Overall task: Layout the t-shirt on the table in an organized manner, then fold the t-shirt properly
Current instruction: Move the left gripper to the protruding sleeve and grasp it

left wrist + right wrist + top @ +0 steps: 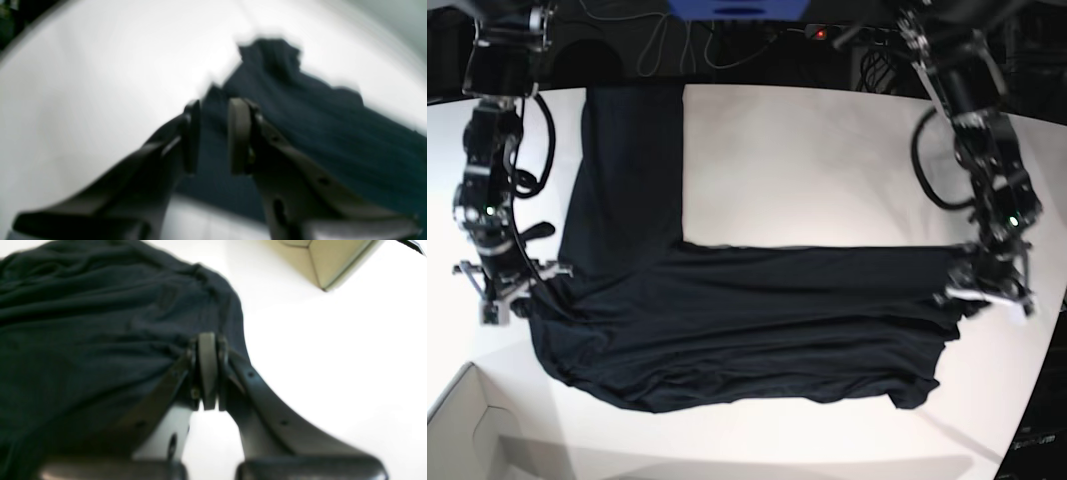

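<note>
The black t-shirt (747, 320) lies spread across the white table (827, 160), with one long part reaching up to the far edge. My right gripper (517, 295) is at the shirt's left corner. In the right wrist view this right gripper (207, 340) has its pads pressed together, and wrinkles of the t-shirt (83, 323) run into the tips. My left gripper (972, 285) sits at the bunched right edge. In the blurred left wrist view the left gripper (213, 110) is partly closed, with the t-shirt (317, 116) filling the gap.
A pale cardboard box (477, 430) stands at the near left corner, and the cardboard box (320, 260) also shows in the right wrist view. Dark cables and equipment run behind the table's far curved edge. Bare white table (83, 83) lies beside the shirt.
</note>
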`<state>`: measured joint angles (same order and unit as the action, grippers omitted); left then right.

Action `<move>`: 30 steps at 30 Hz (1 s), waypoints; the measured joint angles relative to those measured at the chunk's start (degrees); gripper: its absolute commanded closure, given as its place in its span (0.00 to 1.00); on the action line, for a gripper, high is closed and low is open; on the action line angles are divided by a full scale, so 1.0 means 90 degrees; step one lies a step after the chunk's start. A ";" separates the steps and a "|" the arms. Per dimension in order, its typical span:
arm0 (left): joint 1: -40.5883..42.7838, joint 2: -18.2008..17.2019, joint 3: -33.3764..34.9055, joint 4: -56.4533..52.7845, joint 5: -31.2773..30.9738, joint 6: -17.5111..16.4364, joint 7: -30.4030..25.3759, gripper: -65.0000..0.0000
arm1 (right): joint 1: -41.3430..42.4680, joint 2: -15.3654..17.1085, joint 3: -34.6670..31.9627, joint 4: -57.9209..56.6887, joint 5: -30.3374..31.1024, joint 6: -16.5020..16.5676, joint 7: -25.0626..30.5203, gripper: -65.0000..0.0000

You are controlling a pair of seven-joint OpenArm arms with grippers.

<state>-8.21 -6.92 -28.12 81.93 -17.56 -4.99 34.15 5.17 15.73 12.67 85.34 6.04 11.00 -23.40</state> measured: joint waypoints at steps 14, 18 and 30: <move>0.1999 0.0658 0.3968 0.1299 0.0015 -0.0015 0.0522 0.48 | -0.2188 -0.0894 0.1183 0.1804 -0.0034 0.0546 -0.0097 1.00; 0.1977 0.0656 0.4707 0.1258 0.0034 -0.0027 0.0495 0.43 | -0.2295 -0.0993 0.1326 0.1836 -0.0034 0.0636 -0.0117 1.00; 0.1086 0.0699 0.6861 -0.0063 0.0002 -0.0044 0.0248 0.43 | -0.2533 -0.1010 0.1324 0.1841 -0.0029 0.0639 -0.0087 1.00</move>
<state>1.56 -0.62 33.63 81.36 -17.54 -5.39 36.38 -17.63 6.63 24.58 101.91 5.78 16.75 -24.18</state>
